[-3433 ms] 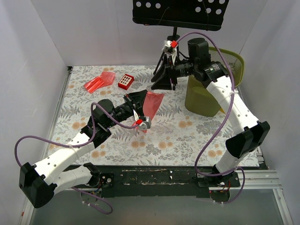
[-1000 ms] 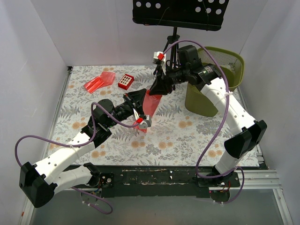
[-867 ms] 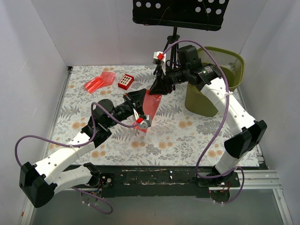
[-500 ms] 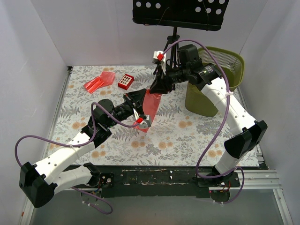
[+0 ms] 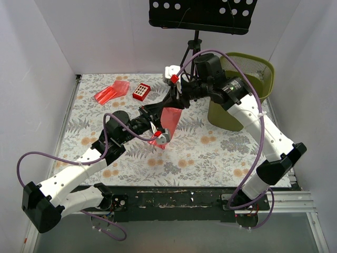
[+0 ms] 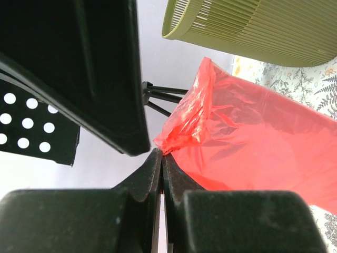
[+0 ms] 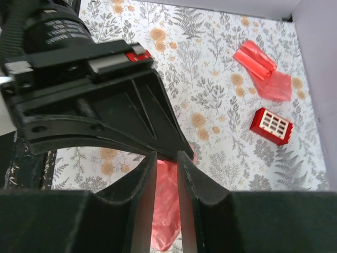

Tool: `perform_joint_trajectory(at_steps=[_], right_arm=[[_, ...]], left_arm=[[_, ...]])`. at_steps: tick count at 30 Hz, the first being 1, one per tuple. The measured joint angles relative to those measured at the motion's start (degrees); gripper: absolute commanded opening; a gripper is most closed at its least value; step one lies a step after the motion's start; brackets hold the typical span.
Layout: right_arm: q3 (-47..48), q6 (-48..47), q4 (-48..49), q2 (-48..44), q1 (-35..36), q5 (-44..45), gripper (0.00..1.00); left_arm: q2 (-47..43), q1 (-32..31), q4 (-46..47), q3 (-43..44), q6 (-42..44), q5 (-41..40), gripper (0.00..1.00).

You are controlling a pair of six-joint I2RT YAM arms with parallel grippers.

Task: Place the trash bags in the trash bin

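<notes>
Black stand (image 5: 197, 38) just beside trash bin (image 5: 226, 117)

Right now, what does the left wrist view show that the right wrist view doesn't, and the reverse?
Only left wrist: the bin and the perforated stand panel. Only right wrist: the second bag and the red box. Both: the left gripper and the bag it pinches.

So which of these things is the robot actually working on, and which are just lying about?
Job: red bag held up mid-table, second red bag at back left, green bin.
Lying about: small red box, black stand.
</notes>
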Motion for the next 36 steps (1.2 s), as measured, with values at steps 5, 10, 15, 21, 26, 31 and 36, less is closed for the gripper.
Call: perform_joint_trajectory(at_steps=[5, 10, 15, 21, 26, 31, 36], right_arm=[[0.0, -3.15, -0.04, -1.66, 1.46, 1.68, 0.21], [-0.15, -4.72, -0.68, -1.68, 1.66, 3.98, 0.25], [-0.15, -5.01, -1.38, -1.68, 1.7, 4.92, 0.43], [-0.66, -5.16, -1.44, -2.01, 1.79, 5.55, 0.47], [-2.23, -5.44, -1.55, -2.4, 2.14, 7.41, 0.45], [-2.38, -5.64, -1.64, -2.4, 2.47, 9.42, 0.4], [-2.38, -5.7, -1.6, -2.4, 2.51, 11.85, 0.4]], left_arm=[[0.37, 0.0, -0.09, 0.09, -0.72, -0.15, 0.0], [0.59, 0.0, -0.24, 0.24, -1.16, -0.46, 0.0], [0.63, 0.0, -0.24, 0.31, -1.36, -0.5, 0.0], [0.76, 0.0, -0.26, 0.33, -1.49, -0.52, 0.0], [0.79, 0.0, -0.26, 0.33, -1.53, -0.57, 0.0], [0.79, 0.0, -0.26, 0.33, -1.55, -1.01, 0.0], [0.81, 0.0, -0.26, 0.33, -1.55, -1.29, 0.0]])
